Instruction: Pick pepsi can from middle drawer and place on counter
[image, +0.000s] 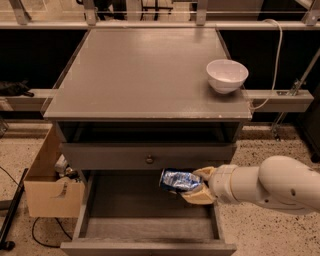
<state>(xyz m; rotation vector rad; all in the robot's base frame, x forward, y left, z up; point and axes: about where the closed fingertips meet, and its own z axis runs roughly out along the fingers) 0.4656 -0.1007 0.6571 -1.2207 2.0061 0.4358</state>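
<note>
Gripper (197, 185) clenched on pepsi can (178, 180), well above middle drawer (145, 209) floor; should back out before rising toward counter (140, 70).

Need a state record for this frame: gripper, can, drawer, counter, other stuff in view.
gripper: gripper over the right part of the open drawer, shut on the can
pepsi can: pepsi can lying sideways between the fingers, just below the upper drawer front
middle drawer: middle drawer pulled out
counter: counter holds a white bowl near its right edge; can not yet on it
upper drawer front: closed, round knob
other: open cardboard box on the floor, left of the cabinet
</note>
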